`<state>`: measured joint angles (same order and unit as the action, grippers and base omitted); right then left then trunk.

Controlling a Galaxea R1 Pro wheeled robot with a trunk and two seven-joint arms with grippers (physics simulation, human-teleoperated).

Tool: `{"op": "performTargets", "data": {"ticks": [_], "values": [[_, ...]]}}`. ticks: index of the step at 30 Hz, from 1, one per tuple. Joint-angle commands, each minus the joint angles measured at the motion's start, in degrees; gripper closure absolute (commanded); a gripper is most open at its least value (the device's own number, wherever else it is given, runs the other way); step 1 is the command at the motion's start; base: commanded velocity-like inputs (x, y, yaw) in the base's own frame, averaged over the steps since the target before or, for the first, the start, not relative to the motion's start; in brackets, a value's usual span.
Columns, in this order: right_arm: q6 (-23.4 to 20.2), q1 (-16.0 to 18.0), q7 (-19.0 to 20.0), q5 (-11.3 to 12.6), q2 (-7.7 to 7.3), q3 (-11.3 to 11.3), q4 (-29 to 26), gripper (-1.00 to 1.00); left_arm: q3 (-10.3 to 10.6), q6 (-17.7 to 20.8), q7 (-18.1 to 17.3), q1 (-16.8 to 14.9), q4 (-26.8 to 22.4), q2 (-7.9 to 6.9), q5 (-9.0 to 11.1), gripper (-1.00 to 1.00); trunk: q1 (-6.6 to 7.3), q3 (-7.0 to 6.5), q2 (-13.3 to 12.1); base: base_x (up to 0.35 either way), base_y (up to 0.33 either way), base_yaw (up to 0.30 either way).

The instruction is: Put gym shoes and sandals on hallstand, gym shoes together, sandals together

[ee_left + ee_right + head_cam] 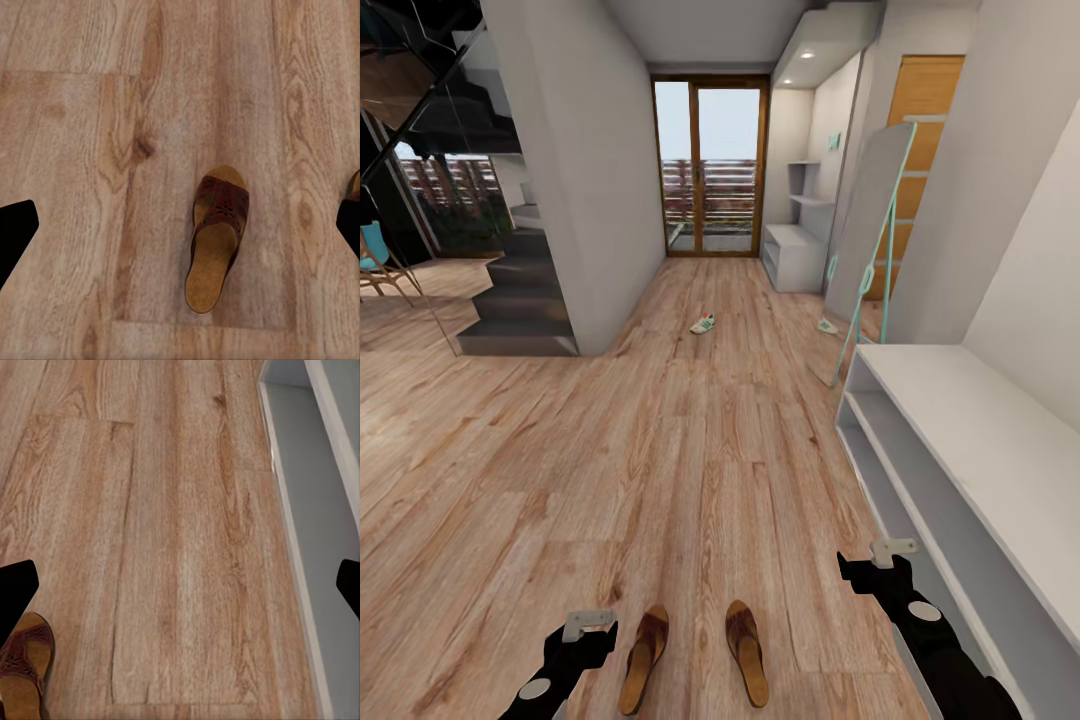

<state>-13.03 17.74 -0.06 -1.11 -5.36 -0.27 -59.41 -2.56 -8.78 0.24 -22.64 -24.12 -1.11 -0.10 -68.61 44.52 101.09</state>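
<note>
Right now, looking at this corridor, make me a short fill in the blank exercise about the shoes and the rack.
1. Both sandals lie on the wood ____, between the two grippers.
2. The low white shelf unit stands on the robot's ____ side.
3. One gym shoe lies farther down the corridor, toward the glass ____.

Missing words: floor; right; door

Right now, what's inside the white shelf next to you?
The white shelf beside the right tool looks empty: bare grey boards in its open tiers. The lower tier's near end is hidden by the frame, so I cannot tell there.
</note>
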Motion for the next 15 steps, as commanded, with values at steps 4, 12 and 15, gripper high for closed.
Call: {"op": "performTargets", "data": {"ticks": [4,12,15], "values": [[-0.3,0.0,0.0,-0.1,-0.01,0.0,-0.1,-1.0,-0.1,-0.2,0.0,0.0,0.1,-0.01,0.1,-1.0,-0.88,0.77,1.6,0.0,0.0,0.0],[-0.3,0.0,-0.1,-0.1,-0.01,0.1,-0.1,-1.0,-0.1,-0.2,0.0,0.0,0.1,-0.03,0.2,-1.0,-2.64,2.21,4.8,0.0,0.0,0.0],[-0.3,0.0,-0.1,-0.1,-0.01,0.1,-0.2,-1.0,-0.1,-0.2,0.0,0.0,0.1,-0.03,0.2,-1.0,-3.29,2.75,6.1,0.0,0.0,0.0]]}}
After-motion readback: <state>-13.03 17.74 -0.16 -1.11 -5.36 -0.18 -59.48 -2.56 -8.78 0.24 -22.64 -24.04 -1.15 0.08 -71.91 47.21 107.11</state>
